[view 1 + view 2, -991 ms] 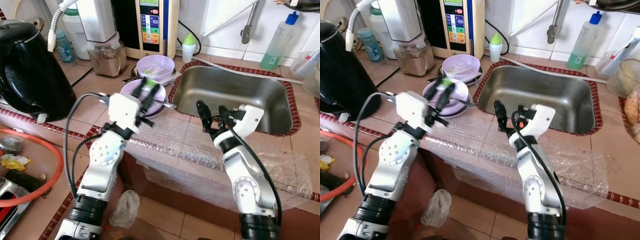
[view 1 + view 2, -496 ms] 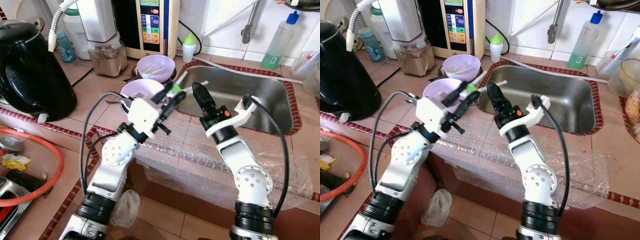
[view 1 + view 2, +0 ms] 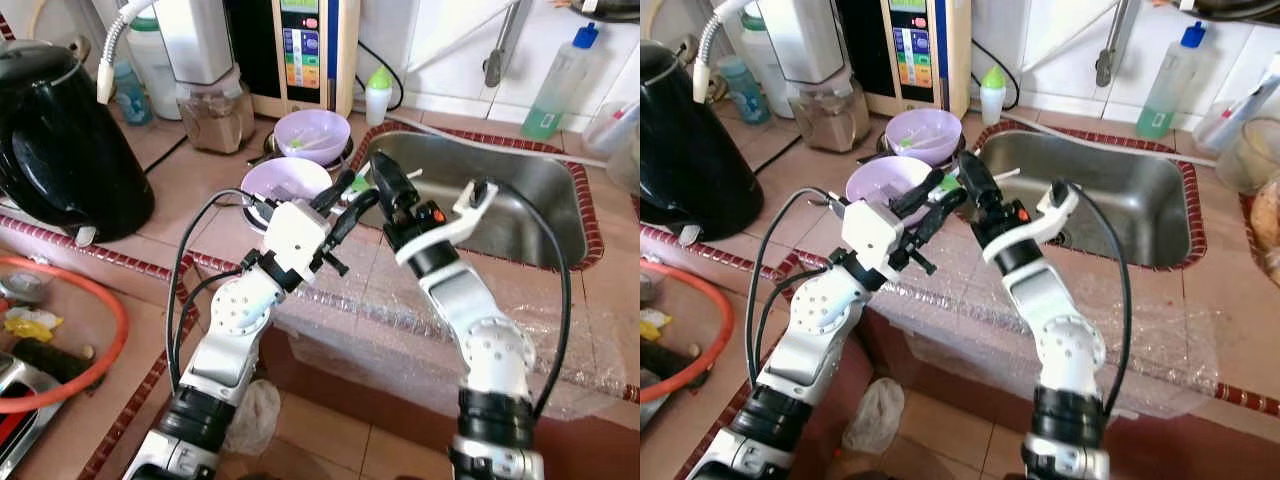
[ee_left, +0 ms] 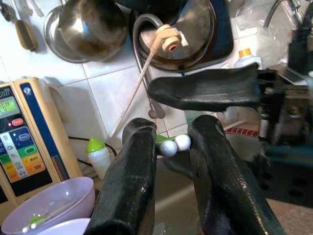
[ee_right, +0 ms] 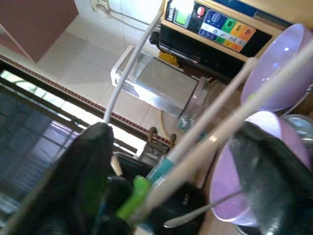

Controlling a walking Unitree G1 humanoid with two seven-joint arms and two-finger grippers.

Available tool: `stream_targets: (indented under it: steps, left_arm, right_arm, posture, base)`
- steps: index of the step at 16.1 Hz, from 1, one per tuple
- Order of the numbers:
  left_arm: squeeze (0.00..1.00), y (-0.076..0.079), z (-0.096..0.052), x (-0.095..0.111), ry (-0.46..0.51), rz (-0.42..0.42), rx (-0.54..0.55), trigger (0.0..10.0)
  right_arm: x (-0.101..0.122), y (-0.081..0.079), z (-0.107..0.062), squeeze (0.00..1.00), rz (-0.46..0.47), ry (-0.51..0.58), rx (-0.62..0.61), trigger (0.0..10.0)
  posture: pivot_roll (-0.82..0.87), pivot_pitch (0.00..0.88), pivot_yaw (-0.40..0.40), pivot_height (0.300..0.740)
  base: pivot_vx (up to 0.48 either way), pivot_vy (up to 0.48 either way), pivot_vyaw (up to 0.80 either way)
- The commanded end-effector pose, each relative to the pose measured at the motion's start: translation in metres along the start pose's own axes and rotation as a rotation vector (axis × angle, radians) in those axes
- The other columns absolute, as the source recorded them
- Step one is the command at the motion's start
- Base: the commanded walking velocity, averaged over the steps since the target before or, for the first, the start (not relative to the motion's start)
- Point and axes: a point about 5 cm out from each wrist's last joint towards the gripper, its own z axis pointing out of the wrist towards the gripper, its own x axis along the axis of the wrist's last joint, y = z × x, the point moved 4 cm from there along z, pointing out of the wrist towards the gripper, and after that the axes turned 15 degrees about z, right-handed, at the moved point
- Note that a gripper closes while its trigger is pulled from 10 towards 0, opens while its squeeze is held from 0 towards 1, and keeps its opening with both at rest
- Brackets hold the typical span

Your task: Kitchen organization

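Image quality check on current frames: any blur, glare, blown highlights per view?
Eye views: sharp, evenly lit, mild glare in the sink. Left wrist view: near fingers soft, background crisp. Right wrist view: chopsticks and fingers blurred up close, window behind them blown out.

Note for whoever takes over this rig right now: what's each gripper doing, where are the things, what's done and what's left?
Left gripper: shut on the pair of white chopsticks with green ends, held up over the counter edge beside the stainless steel sink.
Right gripper: open, one finger on either side of the chopsticks, not closed on them.
The near purple plastic bowl and far purple plastic bowl sit on the counter left of the sink.
Done: chopsticks lifted.
Left: probably close the right gripper for the handover, release the left, then put the chopsticks away. Bowls not yet dealt with.
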Motion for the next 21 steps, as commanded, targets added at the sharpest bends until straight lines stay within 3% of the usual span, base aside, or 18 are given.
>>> stream_targets:
  steps: [1,11,14,15,16,17,18,19,21]
  left_arm:
    - [0.00,0.001,0.002,0.002,0.012,0.012,-0.015,0.0]
    - [0.00,0.004,0.002,0.000,0.008,0.009,-0.011,0.0]
    - [0.00,0.004,0.002,-0.001,0.001,0.009,-0.010,2.2]
    - [0.00,0.005,0.001,-0.002,-0.002,0.009,-0.012,4.2]
    - [0.00,0.006,0.001,-0.002,-0.005,0.009,-0.014,4.9]
    - [0.00,0.006,0.001,-0.002,-0.005,0.008,-0.015,4.9]
    - [0.00,0.007,0.001,-0.003,-0.007,0.008,-0.018,9.1]
    - [0.00,0.008,0.001,-0.003,-0.010,0.009,-0.023,10.0]
    - [0.00,0.011,0.000,-0.005,-0.017,0.002,-0.041,10.0]
  right_arm:
    - [-0.003,-0.005,0.007,0.00,0.057,0.007,0.019,0.0]
    - [0.011,0.005,0.010,0.00,0.076,0.072,-0.033,0.0]
    - [0.013,0.006,0.010,0.00,0.073,0.080,-0.038,0.0]
    - [0.013,0.007,0.010,0.00,0.072,0.083,-0.041,0.0]
    - [0.013,0.007,0.010,0.00,0.071,0.085,-0.042,0.0]
    - [0.014,0.007,0.010,0.00,0.070,0.086,-0.043,0.0]
    - [0.014,0.007,0.010,0.00,0.069,0.088,-0.043,0.0]
    - [0.015,0.006,0.010,0.00,0.068,0.093,-0.044,0.0]
    - [0.018,0.006,0.011,0.00,0.063,0.102,-0.045,0.0]
  posture:
    - [-0.07,0.000,0.073,0.740]
    - [-0.07,0.000,0.068,0.740]
    - [-0.07,0.000,0.070,0.740]
    - [-0.07,0.000,0.070,0.740]
    - [-0.07,0.000,0.071,0.740]
    - [-0.07,0.000,0.071,0.740]
    - [-0.07,0.000,0.071,0.740]
    - [-0.07,0.000,0.072,0.740]
    - [-0.07,0.000,0.073,0.740]
  base:
    - [0.000,0.000,0.00]
    - [0.000,0.000,0.00]
    - [0.000,0.000,0.00]
    - [0.000,0.000,0.00]
    - [0.000,0.000,0.00]
    - [0.000,0.000,0.00]
    - [0.000,0.000,0.00]
    - [0.000,0.000,0.00]
    - [0.000,0.000,0.00]
